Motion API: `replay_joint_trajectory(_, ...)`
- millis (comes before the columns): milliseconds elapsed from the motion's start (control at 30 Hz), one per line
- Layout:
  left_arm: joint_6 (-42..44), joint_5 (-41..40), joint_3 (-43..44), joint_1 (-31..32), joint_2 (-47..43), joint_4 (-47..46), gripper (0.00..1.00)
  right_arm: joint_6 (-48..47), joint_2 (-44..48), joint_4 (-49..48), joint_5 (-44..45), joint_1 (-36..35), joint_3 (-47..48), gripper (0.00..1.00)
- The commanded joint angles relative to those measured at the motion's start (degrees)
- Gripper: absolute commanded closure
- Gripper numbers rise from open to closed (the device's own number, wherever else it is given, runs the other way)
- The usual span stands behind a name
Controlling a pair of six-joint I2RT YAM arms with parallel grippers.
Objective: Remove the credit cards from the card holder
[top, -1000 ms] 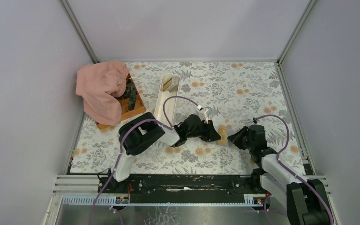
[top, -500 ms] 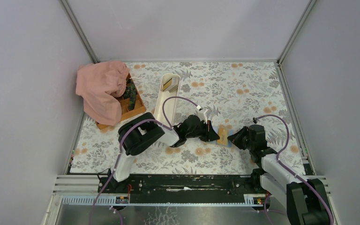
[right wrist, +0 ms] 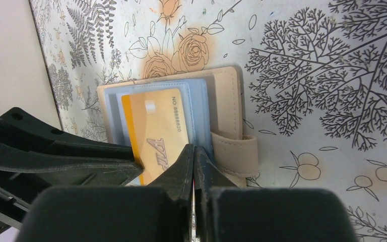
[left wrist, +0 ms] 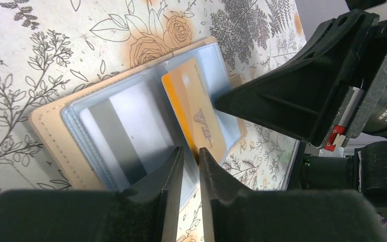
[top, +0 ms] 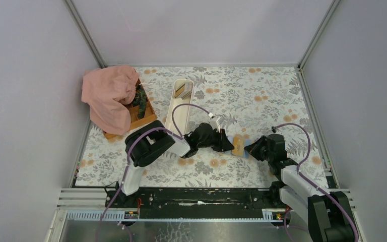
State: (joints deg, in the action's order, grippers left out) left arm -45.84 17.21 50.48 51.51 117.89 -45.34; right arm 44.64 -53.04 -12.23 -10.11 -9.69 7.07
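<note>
The left gripper [left wrist: 190, 154] has its jaws a narrow slit apart, with the tips at the near edge of the orange card [left wrist: 191, 111]; I cannot tell whether they touch it. That card sits askew, partly out of its sleeve in the open card holder [left wrist: 50, 128], beside a pale card [left wrist: 113, 133] with a grey stripe. The right gripper [right wrist: 194, 150], clenched on nothing, rests its tip on the holder's blue page near the strap. The holder lies flat on the floral table [top: 262, 96] between the arms, well apart from the white tray [top: 178, 118].
</note>
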Motion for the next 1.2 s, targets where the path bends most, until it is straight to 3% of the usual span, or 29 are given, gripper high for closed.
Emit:
replay_joint_trajectory(0,-0.5,1.0,-0.8,-0.7,-0.6,-3.3,0.77,-0.9,-0.5,1.2,0.8,0.2,-0.8,1.00)
replay_joint_trajectory(167,-1.0,1.6,-0.9,-0.8,-0.3,-4.0,0.85,-0.8,-0.4,1.2,0.8,0.2,-0.8,1.00)
replay_joint_trajectory(300,-0.6,1.5,-0.8,-0.8,-0.6,-3.5,1.00,-0.8,-0.5,1.2,0.8,0.2,-0.8,1.00)
replay_joint_trajectory(1167,3.5,3.7,-7.7,-8.0,-13.1,-3.1,1.00,-2.3,2.1,0.0,-1.0,0.2,-1.2,1.00)
